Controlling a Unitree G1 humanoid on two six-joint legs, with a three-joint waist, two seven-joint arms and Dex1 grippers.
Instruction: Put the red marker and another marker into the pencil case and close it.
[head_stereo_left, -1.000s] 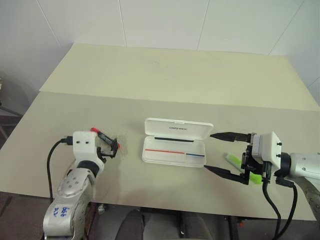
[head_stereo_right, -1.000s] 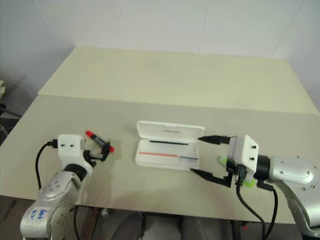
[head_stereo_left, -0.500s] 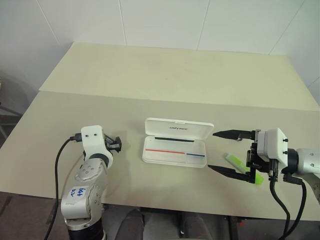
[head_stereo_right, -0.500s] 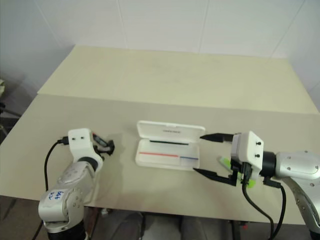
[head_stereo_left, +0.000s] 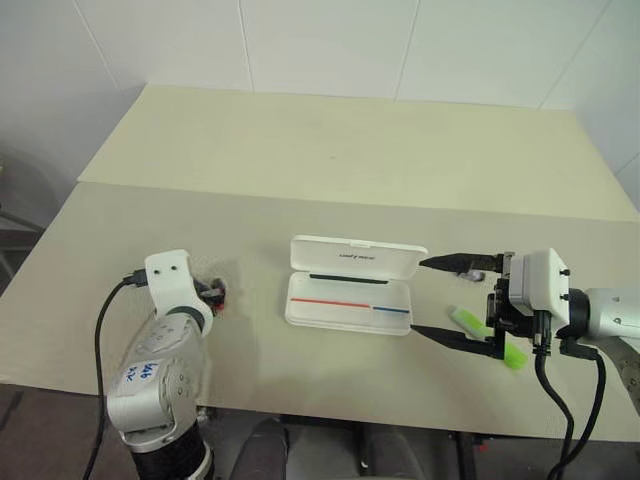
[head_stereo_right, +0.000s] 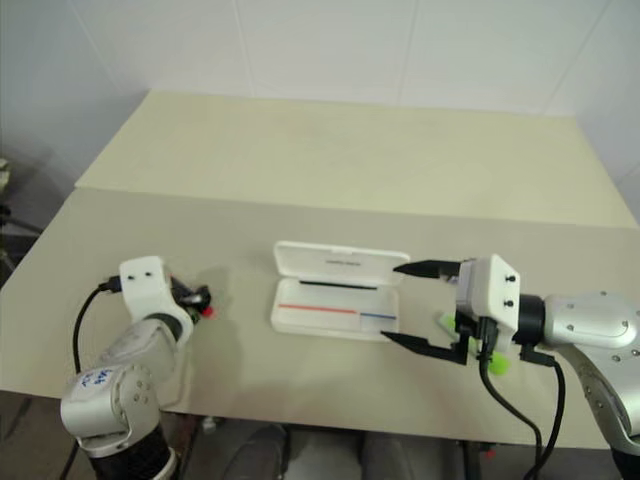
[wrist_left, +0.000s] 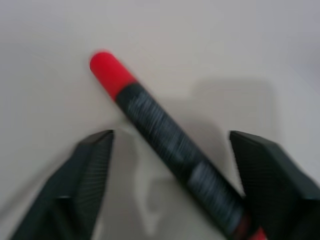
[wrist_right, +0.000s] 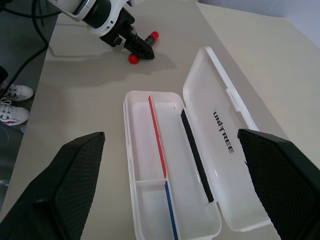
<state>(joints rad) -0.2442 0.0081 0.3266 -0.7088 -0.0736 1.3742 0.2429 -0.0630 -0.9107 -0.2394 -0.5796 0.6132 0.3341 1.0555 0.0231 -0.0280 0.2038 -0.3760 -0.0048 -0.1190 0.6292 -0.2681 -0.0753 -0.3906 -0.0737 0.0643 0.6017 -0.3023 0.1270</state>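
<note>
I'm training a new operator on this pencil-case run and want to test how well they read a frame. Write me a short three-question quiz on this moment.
1. True or false: the pencil case lies open on the table.
2. Which thing lies between the fingers of the left gripper? A) the green highlighter B) the red marker C) the case lid
3. Fill in: the green highlighter lies on the table beside the ___ gripper.

Key
1. True: the lid is folded back and the compartments hold no marker.
2. B: the red marker lies on the table between the spread fingers, not yet clamped.
3. Right: the right gripper hovers open between the highlighter and the case.
</note>
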